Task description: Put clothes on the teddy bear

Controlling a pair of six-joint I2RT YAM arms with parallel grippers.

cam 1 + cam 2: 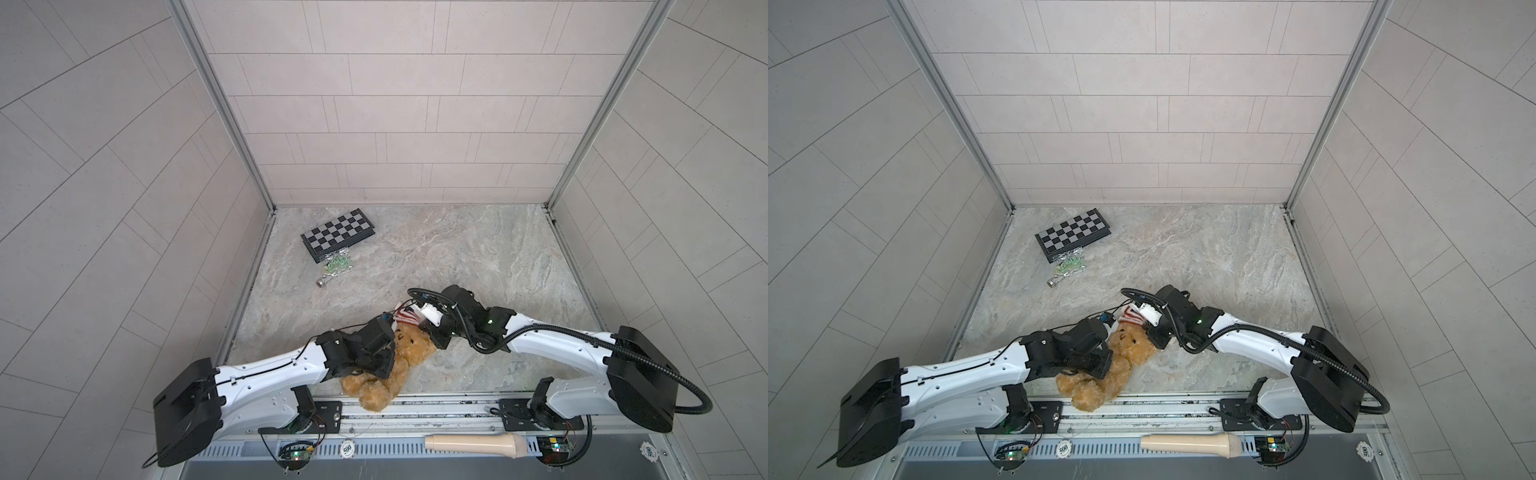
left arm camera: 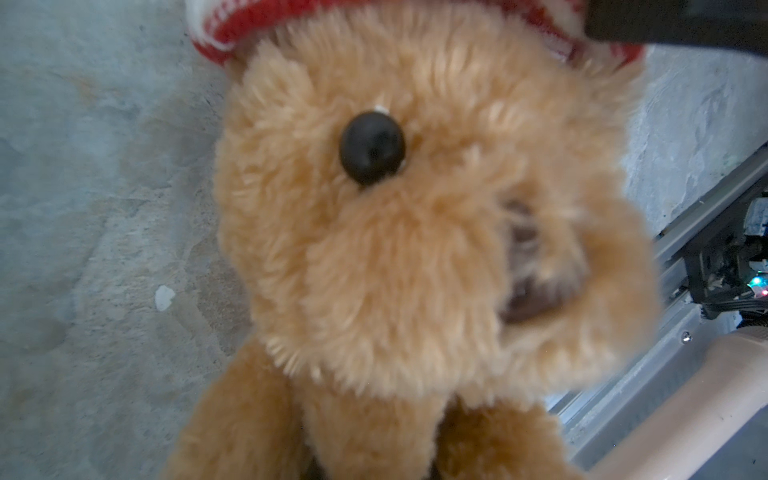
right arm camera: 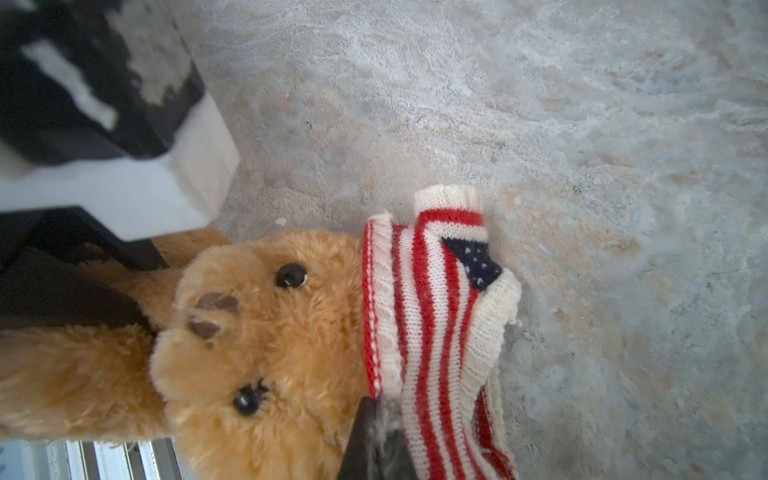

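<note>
Teddy bear (image 1: 411,353) lies face-up at the table's (image 1: 478,257) near edge. Right gripper (image 3: 374,440) pinches the striped sweater's (image 3: 424,311) hem beside the bear's head (crown only capped). Left gripper (image 1: 386,351) sits over the bear's chest; whether it grips cannot be told.

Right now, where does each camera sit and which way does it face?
Top views: above the front rail, looking down; left arm and right arm meet over the teddy bear.
Left wrist: on the left arm, close on the bear's face; its claw unseen.
Right wrist: looks along the right claw, shut on the striped sweater.
Both wrist views share bear and sweater.
</note>
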